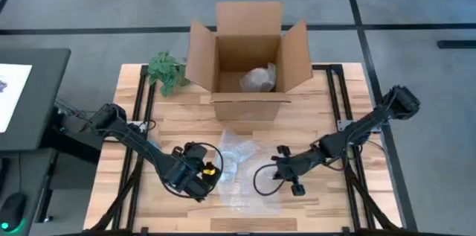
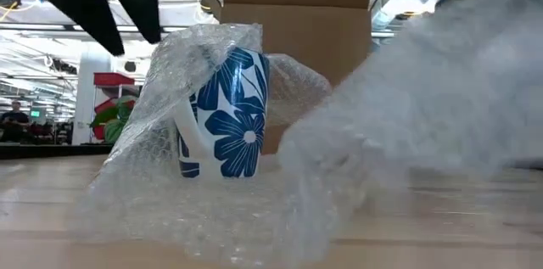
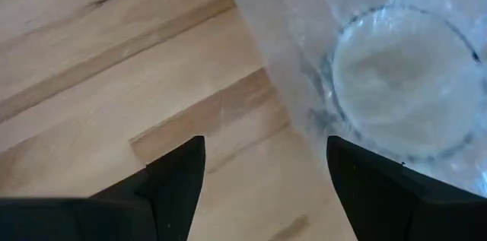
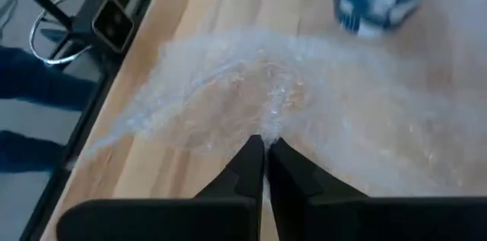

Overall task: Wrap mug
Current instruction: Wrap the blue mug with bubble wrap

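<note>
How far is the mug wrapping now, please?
Done: the mug stands upright on the bubble wrap, partly draped. In hand: the right gripper pinches the wrap's edge; the left gripper is open beside the mug. Left: closing the wrap around it.

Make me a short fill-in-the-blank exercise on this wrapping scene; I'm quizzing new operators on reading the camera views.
1. The mug standing on the bubble wrap is white with ____ flowers.
2. The right tool is shut on the ____.
3. The left tool hangs beside the mug with its fingers ____.
4. Behind the mug stands an open cardboard ____ with a wrapped bundle inside.

Missing words: blue; bubble wrap; open; box
</note>
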Motion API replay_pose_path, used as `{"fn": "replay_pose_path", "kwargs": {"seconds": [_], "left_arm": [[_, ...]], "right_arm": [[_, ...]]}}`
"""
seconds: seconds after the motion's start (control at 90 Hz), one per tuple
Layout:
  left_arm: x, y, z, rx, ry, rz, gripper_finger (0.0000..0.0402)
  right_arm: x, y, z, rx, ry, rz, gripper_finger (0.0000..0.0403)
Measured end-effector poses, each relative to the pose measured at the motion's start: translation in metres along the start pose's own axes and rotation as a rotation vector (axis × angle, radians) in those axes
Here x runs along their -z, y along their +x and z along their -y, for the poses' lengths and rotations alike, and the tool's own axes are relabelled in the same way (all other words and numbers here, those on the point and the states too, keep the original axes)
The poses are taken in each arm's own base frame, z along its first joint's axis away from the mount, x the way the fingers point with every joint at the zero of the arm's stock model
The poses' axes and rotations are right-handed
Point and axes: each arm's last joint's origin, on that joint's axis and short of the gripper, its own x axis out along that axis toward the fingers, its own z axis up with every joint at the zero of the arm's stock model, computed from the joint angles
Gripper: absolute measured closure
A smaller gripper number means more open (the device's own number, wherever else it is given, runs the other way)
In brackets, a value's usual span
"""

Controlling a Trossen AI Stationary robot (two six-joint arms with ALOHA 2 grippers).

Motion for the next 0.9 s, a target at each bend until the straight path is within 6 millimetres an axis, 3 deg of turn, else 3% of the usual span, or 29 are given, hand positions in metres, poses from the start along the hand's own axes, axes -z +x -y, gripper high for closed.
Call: {"fn": "replay_pose_path", "kwargs": {"seconds": [0.222,0.522,0.9], "left_arm": [[0.007,0.022,0.008,0.116,-0.008,0.007,0.0151],[0.003,0.026,0.012,0.148,0.053,0.013,0.0151],[0.002,0.025,0.019,0.214,0.095,0.028,0.0151]], "right_arm": [[-0.020,0.009,0.016,0.024,0.033,0.109,0.0400],[-0.048,0.019,0.032,0.034,0.082,0.304,0.0400],[-0.067,0.054,0.050,0.073,0.239,0.272,0.0400]]}}
